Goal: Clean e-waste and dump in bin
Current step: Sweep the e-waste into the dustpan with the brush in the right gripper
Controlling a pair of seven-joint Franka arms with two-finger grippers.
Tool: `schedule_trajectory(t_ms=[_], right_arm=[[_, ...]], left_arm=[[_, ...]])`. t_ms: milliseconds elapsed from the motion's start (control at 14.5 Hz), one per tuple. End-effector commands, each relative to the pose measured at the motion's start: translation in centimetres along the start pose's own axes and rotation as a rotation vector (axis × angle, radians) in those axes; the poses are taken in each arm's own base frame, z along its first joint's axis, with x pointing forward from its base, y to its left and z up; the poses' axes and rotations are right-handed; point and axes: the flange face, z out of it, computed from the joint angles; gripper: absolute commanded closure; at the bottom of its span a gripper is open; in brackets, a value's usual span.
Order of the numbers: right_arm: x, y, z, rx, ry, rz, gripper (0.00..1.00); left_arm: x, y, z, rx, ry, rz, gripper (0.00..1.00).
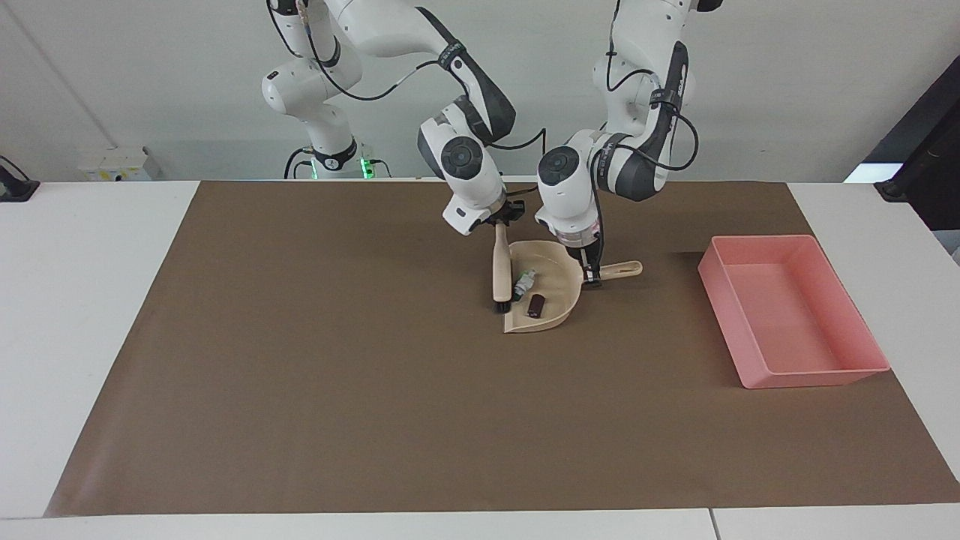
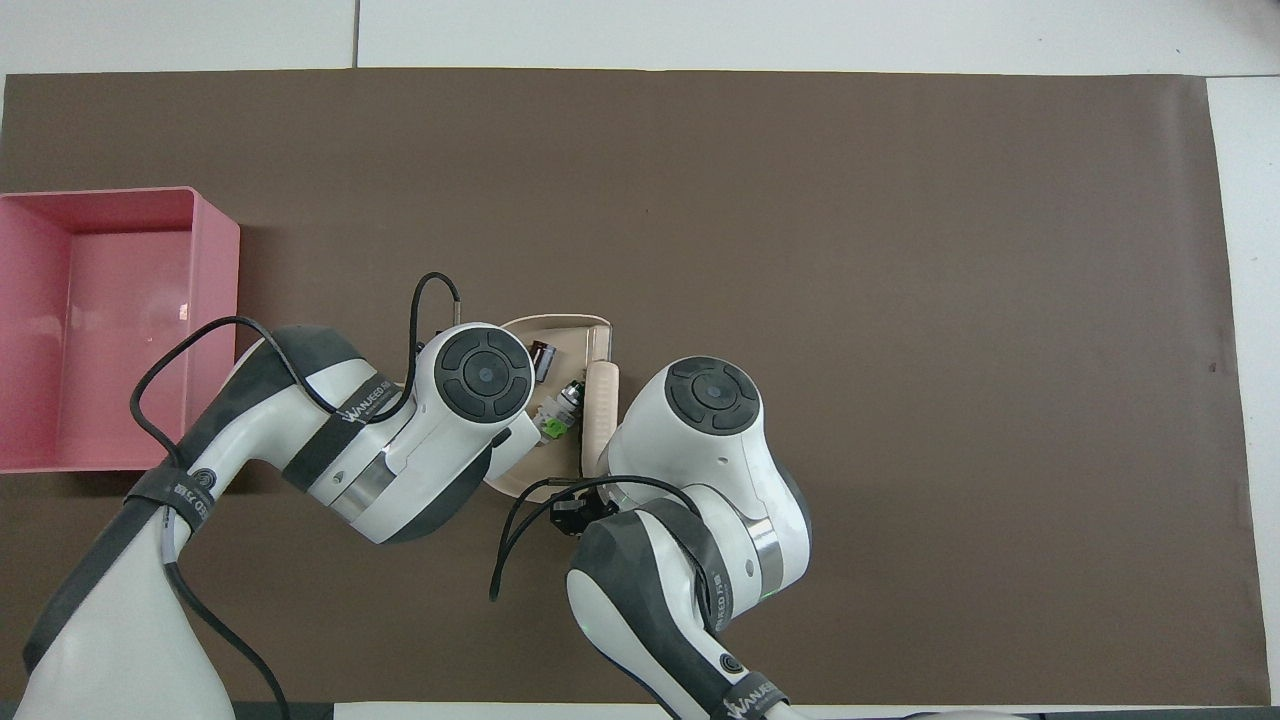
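Note:
Both pieces of e-waste lie in the beige dustpan (image 1: 559, 289): the white block with the green tip (image 1: 524, 282) and the dark stubby cylinder (image 1: 535, 305). My left gripper (image 1: 592, 274) is shut on the dustpan's handle (image 1: 621, 268). My right gripper (image 1: 501, 220) is shut on a beige brush (image 1: 500, 274), whose dark bristles stand at the pan's open lip. In the overhead view the wrists hide both grippers; the pan's rim (image 2: 560, 322), the cylinder (image 2: 542, 360), the block (image 2: 556, 415) and the brush (image 2: 600, 400) show between them. The pink bin (image 1: 814, 373) is empty.
The bin (image 2: 215, 300) stands on the brown mat (image 1: 337, 390) toward the left arm's end of the table, apart from the dustpan. The two arms are close together over the middle of the mat. White table shows around the mat.

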Motion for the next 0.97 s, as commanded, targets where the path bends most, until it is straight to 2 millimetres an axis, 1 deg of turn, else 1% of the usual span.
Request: schedule_trajectory(t_ms=[0,138,276,345,415,484,553,622,760,829,898], right_arm=[[0.7,-1.0,-0.4,0.134,-0.001,-0.017,0.99],[0.8,-0.8,-0.7,0.137,0.0,-0.009,0.99],[0.2,-1.1,-1.9,0.138,0.012,-0.001,0.99],[-0.4,-1.2,-2.7,0.106,0.039,0.015,0.99],[-1.0,-1.2,-4.0,0.03,0.098,0.03,0.99],[-1.5,-1.2,-5.1,-0.029,0.149,0.058,1.0],[-2.3,-1.2,-6.4,-0.04,0.162,0.102,1.0],[-3.1,-1.0,-7.2,-0.057,0.142,0.128,1.0],[-4.7,-0.6,-8.9,-0.086,0.125,0.121,1.0],[-5.1,0.0,-9.7,-0.126,0.128,0.113,1.0],[-5.3,1.2,-11.3,-0.159,0.142,0.119,1.0]], left_arm=[[1.4,-0.1,0.1,0.005,-0.011,0.014,1.0],[1.3,-0.2,0.1,0.006,-0.003,0.009,1.0],[1.0,-0.4,-0.1,0.013,0.012,0.001,1.0],[1.0,-0.4,-0.2,0.012,0.028,-0.004,1.0],[1.0,-0.4,-0.5,0.006,0.048,-0.013,1.0],[0.6,-0.5,-0.5,-0.008,0.065,-0.02,1.0],[0.0,-0.7,-0.5,-0.024,0.093,-0.017,1.0],[-0.3,-0.8,-0.5,-0.046,0.13,-0.003,1.0],[-2.3,-1.5,-0.6,-0.077,0.217,0.014,1.0],[-3.8,-1.8,-0.8,-0.085,0.253,0.006,1.0],[-5.1,-2.1,-1.1,-0.089,0.29,0.004,1.0]])
